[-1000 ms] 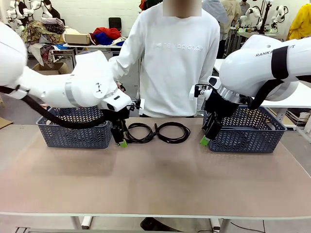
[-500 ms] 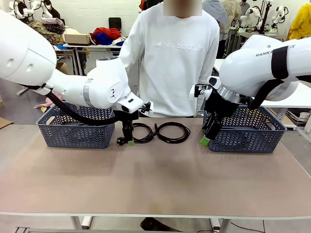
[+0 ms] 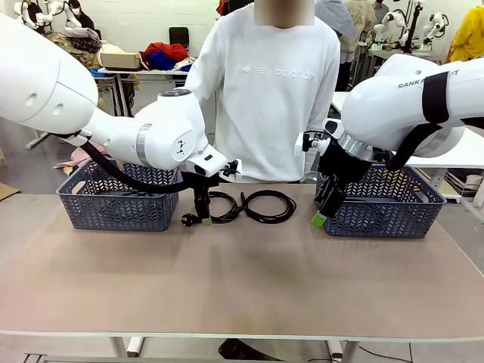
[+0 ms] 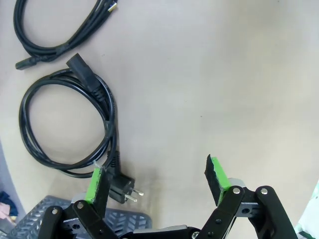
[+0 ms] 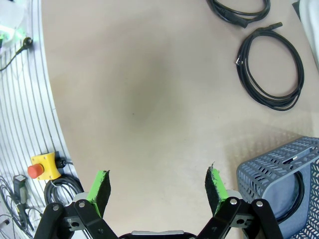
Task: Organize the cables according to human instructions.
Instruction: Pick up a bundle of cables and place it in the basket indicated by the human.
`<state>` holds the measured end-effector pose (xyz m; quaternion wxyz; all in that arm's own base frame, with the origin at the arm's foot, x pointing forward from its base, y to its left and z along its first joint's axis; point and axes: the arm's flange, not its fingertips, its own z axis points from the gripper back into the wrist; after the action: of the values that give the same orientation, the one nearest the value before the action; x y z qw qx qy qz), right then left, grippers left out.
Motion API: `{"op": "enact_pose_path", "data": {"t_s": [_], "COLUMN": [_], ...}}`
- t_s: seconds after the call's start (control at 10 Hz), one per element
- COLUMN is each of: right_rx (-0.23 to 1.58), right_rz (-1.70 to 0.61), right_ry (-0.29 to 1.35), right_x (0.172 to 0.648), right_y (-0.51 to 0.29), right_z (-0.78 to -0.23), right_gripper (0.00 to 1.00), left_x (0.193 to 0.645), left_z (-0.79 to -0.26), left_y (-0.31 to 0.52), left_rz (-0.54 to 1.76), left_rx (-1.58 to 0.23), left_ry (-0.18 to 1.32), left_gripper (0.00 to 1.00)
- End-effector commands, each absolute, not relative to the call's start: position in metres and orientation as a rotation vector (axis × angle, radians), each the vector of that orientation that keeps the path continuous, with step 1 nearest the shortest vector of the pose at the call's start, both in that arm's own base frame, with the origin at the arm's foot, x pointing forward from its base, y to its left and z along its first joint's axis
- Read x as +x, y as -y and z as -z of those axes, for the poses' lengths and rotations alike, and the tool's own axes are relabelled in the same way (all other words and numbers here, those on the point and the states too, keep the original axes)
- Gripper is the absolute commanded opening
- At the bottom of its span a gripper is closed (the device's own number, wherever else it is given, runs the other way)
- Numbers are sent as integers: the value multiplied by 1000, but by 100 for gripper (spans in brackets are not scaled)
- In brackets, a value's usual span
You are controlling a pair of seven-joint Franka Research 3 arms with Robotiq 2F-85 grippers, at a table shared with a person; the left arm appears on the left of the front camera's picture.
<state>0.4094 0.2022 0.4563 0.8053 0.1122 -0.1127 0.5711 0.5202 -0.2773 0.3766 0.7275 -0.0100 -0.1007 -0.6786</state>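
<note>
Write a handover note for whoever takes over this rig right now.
Left gripper: fingers open, empty, low over the table, one finger by the plug of the left cable.
Right gripper: fingers open, empty, beside the right basket.
Done: a third cable lies inside the right basket.
Left to do: left cable and right cable, coiled on the table between the left basket and the right one, go where the person directs.

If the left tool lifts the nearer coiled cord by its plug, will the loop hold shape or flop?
Probably floppy: the coiled cord is thin, in loose loops, so it may sag and unwind. Its chunky plug looks the firmest hold and the heaviest part. Pushed, it would likely drag flat, not roll.
</note>
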Motion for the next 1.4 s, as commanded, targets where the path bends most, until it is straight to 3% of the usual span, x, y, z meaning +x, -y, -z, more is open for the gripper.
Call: {"op": "enact_pose_path", "data": {"t_s": [0.0,1.3], "right_rx": [235,235], "right_rz": [-1222,-1222], "right_ry": [247,247], "right_x": [411,411], "right_y": [-204,-204], "right_z": [-459,-459], "right_gripper": [100,100], "left_x": [519,578], "left_z": [-376,-327], "left_y": [275,291], "left_rz": [1492,1514], "left_rx": [-17,-7], "left_ry": [218,167], "left_gripper": [100,100]}}
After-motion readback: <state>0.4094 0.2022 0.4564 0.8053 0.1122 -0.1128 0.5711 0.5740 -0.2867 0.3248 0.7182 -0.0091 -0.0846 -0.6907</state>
